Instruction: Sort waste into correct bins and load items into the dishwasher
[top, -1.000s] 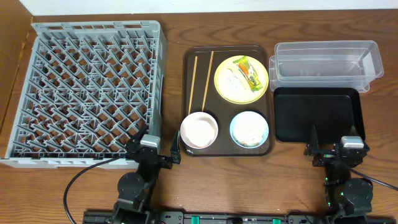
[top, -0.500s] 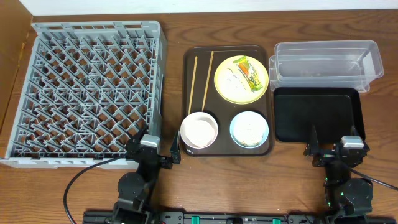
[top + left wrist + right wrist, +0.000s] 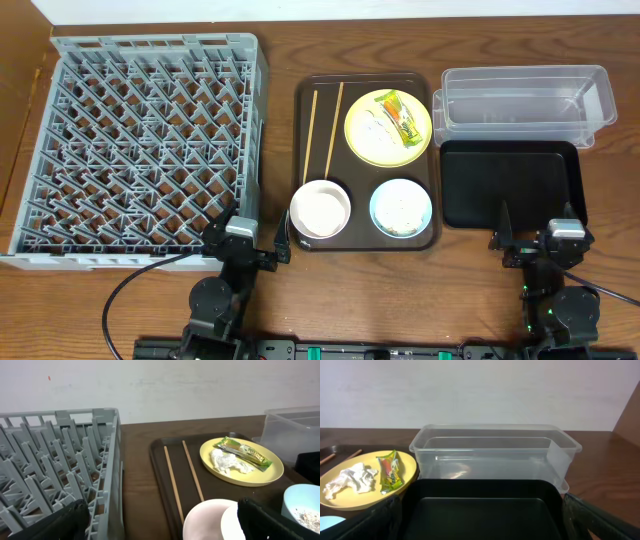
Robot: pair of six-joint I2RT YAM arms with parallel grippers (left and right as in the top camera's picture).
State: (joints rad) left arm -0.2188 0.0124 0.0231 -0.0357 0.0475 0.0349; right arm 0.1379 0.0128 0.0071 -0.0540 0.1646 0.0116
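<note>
Left gripper (image 3: 250, 240): jaws spread wide, nothing held; parked low at the near table edge, between the near right corner of the dish rack (image 3: 140, 140) and the white bowl (image 3: 321, 209).

Right gripper (image 3: 538, 235): jaws likewise spread, nothing held; parked at the near rim of the black tray (image 3: 510, 185).

Change noted: none. Over the last second no arm, jaw or object is seen to have shifted. Judged as a start or idle state, with every step of the task outstanding.

White bowl: near left of the brown serving tray (image 3: 365, 78), upright.

Light blue bowl (image 3: 401, 206): near right of the same tray; rice-like scraps (image 3: 306, 516) lie inside.

Black tray: empty, just beside the serving tray on the right.

Chopsticks (image 3: 322, 125): two, laid side by side along the far left of the serving tray.

Yellow plate (image 3: 365, 140): far right of the serving tray; a crumpled tissue (image 3: 380, 125) and a green-and-yellow wrapper (image 3: 400, 115) rest on it, touching.

Clear tub (image 3: 525, 100): empty, just behind the black tray.

Dish rack: unloaded, left of the serving tray.

Meaning for the task: waste is judged to need clearing from plate and bowl before any dish is racked.
</note>
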